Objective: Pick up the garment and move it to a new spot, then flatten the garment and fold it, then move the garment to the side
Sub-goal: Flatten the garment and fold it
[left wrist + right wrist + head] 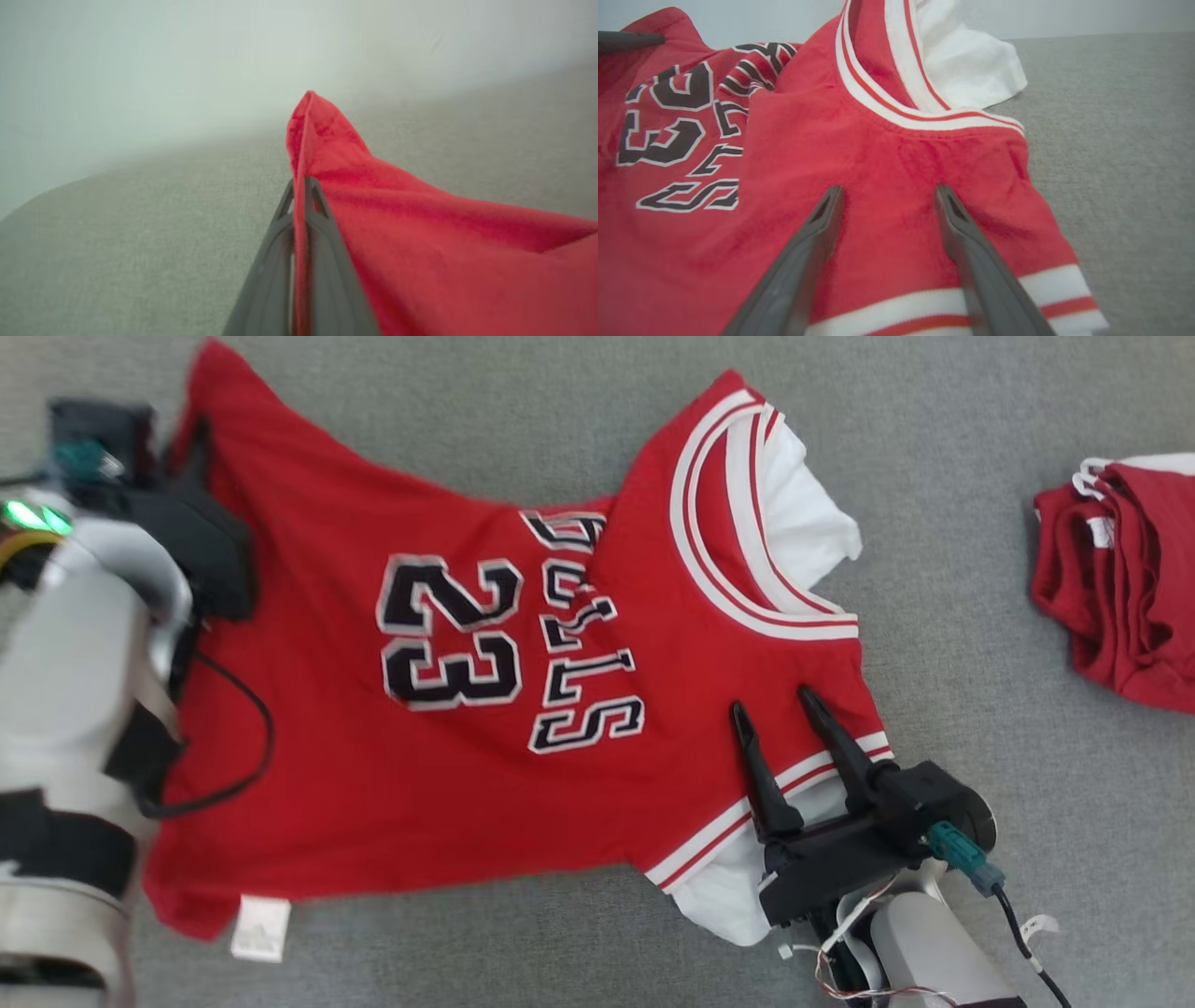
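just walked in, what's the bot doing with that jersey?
A red basketball jersey with white trim and a black 23 lies spread but wrinkled on the grey fabric surface, not yet folded. The left tool is shut on a pinch of its red edge. The right tool is open over the shoulder near the collar. A pile of red garments sits off to the right.

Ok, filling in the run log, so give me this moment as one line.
left hand: shut on jersey edge | right hand: open at shoulder | jersey: spread, rumpled
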{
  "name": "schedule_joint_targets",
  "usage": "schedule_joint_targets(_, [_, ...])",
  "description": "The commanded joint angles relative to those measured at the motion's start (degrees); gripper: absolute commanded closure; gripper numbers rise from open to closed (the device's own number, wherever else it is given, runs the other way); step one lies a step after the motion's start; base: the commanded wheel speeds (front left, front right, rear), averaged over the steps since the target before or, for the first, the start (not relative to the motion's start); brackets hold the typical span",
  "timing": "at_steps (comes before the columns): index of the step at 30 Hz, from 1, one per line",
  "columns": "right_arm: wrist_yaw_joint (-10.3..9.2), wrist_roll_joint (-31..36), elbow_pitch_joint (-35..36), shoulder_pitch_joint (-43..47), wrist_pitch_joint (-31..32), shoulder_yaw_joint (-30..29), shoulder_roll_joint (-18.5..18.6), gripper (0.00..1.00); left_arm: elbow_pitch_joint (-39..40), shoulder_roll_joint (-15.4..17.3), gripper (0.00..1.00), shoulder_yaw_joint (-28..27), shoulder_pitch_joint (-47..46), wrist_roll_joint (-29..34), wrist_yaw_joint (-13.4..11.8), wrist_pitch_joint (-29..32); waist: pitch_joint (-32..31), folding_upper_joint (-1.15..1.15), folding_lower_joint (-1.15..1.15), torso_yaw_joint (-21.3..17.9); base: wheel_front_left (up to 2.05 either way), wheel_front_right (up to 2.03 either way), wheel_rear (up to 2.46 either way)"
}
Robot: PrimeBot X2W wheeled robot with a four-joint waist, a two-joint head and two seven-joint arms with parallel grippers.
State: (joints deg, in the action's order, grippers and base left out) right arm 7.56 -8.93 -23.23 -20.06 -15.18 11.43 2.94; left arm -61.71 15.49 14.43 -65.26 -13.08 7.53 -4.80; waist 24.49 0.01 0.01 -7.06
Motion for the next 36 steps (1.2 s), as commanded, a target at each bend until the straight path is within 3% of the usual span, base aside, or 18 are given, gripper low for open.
schedule_joint_targets(1, [-0.16, -0.53, -0.46, -0.28, 0.1, -0.01, -0.06, 0.0, 0.15, 0.85, 1.0, -0.09, -1.06, 0.38, -0.17, -0.35, 2.13, -0.01, -0.01, -1.84, 0.0, 0.0, 0.0])
schedule_joint_targets(8, [-0.21, -2.35, 0.01, -1.28, 0.29, 0.18, 0.16, 0.0, 0.34, 6.28, 1.0, 1.03, -8.78, 2.66, -1.65, -3.07, 6.65, -0.01, -0.01, -5.27, 0.0, 0.0, 0.0])
schedule_joint_targets(16, [-0.26, -3.92, 0.32, -1.85, 0.57, 0.73, 0.41, 0.0, -0.61, 9.5, 1.0, 1.38, -12.7, 4.3, -5.12, -7.58, 9.48, -0.01, -0.01, -7.28, 0.0, 0.0, 0.0])
schedule_joint_targets(17, [-0.3, -4.01, 0.25, -1.81, 0.59, 0.64, 0.47, 0.0, -1.03, 9.43, 0.63, 1.34, -12.26, 4.11, -5.26, -7.97, 9.44, -0.01, -0.01, -7.25, 0.0, 0.0, 0.0])
schedule_joint_targets(18, [-0.31, -4.01, 0.27, -1.78, 0.7, 0.47, 0.54, 0.0, -1.3, 9.29, 0.0, 1.28, -11.72, 3.89, -5.47, -8.46, 9.31, -0.01, -0.01, -7.11, 0.0, 0.0, 0.0])
schedule_joint_targets(26, [-0.26, -2.62, 1.03, -0.8, 0.45, -0.14, 0.34, 0.0, -1.88, 6.12, 0.0, 0.14, -3.96, 1.06, -6.42, -10.33, 3.91, -0.01, -0.01, -5.04, 0.0, 0.0, 0.0])
schedule_joint_targets(36, [-0.17, -1.15, 0.96, 2.82, 0.07, 0.05, 0.0, 0.0, 10.75, 2.04, 0.0, -6.12, 15.51, -3.0, -8.02, -10.4, -7.79, -0.01, -0.01, -3.23, 0.0, 0.0, 0.0])
